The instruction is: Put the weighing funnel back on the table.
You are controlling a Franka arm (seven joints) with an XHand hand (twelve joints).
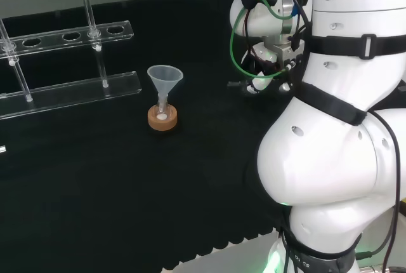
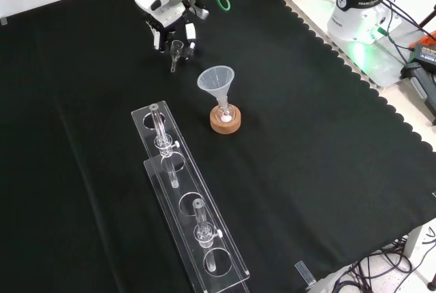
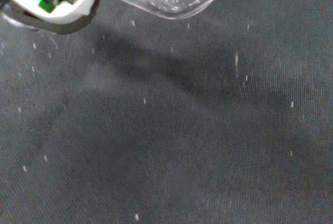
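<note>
The hand (image 2: pixel 168 17) pinches the weighing funnel (image 2: pixel 176 52) between curled fingers, stem pointing down at the bare black tabletop (image 2: pixel 306 136). In the front view, the funnel (image 2: pixel 216 80) stands near the hand and below it, stem in a flask on a cork ring (image 2: pixel 225 125). The tube rack (image 2: pixel 187 218) lies farther off.

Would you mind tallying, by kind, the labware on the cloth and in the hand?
funnel: 1
weighing funnel, in the hand: 1
small flask: 1
cork ring: 1
tube rack: 1
glass tubes: 2
Total: 7
</note>
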